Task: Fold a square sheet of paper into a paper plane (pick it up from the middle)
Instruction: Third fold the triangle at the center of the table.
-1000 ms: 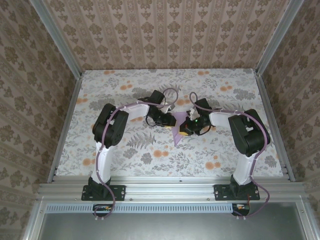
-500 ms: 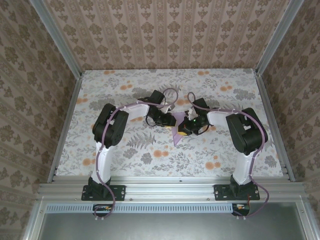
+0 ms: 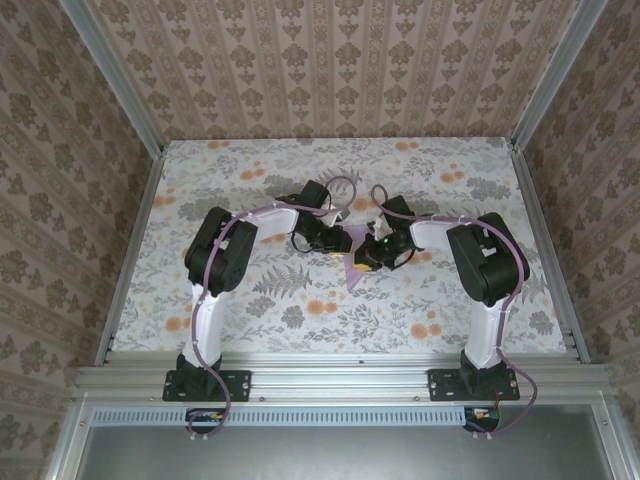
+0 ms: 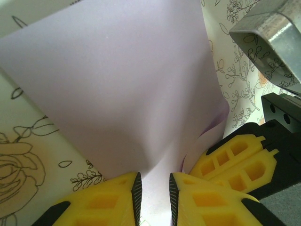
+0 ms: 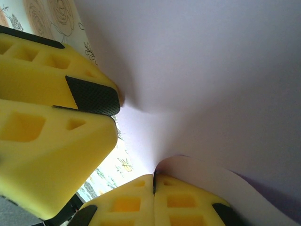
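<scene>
Paper: one lilac sheet of paper (image 3: 351, 274), creased, at mid-table.
Grippers: two, meeting at the sheet.
Left gripper (image 4: 155, 183): part open over the sheet.
Right gripper (image 5: 154, 181): clenched on its curled edge.

- sheet of paper (image 4: 127, 80): thin lilac paper, matt, smooth.
- left gripper (image 4: 153, 190) fingers (image 4: 106, 200): yellow moulded plastic, matt; black pads (image 5: 91, 96) finely textured.
- tabletop (image 3: 450, 300): smooth floral print.
- frame rail (image 3: 340, 378): brushed metal, dull sheen.
</scene>
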Robot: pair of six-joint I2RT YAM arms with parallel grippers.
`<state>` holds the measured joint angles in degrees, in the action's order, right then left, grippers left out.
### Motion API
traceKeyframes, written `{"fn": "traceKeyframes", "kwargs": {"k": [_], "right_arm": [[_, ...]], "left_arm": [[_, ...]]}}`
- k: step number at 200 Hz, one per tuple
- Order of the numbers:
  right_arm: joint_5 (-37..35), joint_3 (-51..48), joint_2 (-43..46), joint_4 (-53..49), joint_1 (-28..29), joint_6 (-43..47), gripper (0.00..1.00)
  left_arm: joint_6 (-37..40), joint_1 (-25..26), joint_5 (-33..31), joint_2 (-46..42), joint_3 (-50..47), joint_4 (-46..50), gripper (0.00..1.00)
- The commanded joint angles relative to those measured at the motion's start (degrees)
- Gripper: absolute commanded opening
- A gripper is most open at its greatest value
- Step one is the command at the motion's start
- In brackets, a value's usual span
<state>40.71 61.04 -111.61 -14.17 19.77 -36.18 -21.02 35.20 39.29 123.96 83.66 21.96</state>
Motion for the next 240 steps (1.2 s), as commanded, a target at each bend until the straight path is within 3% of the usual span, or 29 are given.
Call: {"fn": "traceKeyframes", "kwargs": {"k": [1, 118, 174, 240], "right_arm": [[-1.38, 1.05, -0.98, -1.62, 0.31, 0.15, 0.08], [-2.17, 0.70, -2.16, -1.77, 0.36, 0.56, 0.13], [-2.12, 0.40, -2.38, -1.19, 0.58, 0.51, 0.29], [-1.33, -1.22, -2.37, 1.05, 0.61, 0.10, 0.38]], "left_arm": [[-0.02, 0.05, 0.46, 1.37, -1.05, 0.24, 0.26], [0.00, 0.13, 1.01, 1.37, -1.31, -0.10, 0.26], [-0.26, 0.21, 1.41, 1.29, -1.33, -0.53, 0.26], [-1.03, 0.13, 2.09, -0.19, -0.61, -0.88, 0.26]]}}
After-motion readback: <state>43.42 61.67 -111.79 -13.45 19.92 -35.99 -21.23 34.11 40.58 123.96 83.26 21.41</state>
